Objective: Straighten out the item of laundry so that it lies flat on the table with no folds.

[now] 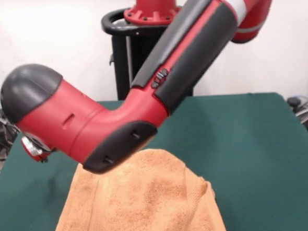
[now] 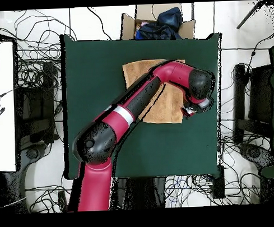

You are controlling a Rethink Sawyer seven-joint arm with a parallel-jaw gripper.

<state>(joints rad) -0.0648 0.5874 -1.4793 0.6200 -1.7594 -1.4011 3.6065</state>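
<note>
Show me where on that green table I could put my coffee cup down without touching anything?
The table is bare along the overhead view's left side, beside the towel, and in the strip below the towel near the robot's base. The right edge is bare but narrow. It is crowded in the upper middle, where the arm lies over the towel.

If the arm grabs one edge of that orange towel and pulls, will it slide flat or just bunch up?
The towel is probably floppy: the front view shows it humped with a soft fold on one side, so a pulled edge would likely lift and drape. Its looped terry surface on the felt-like table suggests drag, so expect some bunching rather than clean sliding. It looks light enough to trail behind.
</note>
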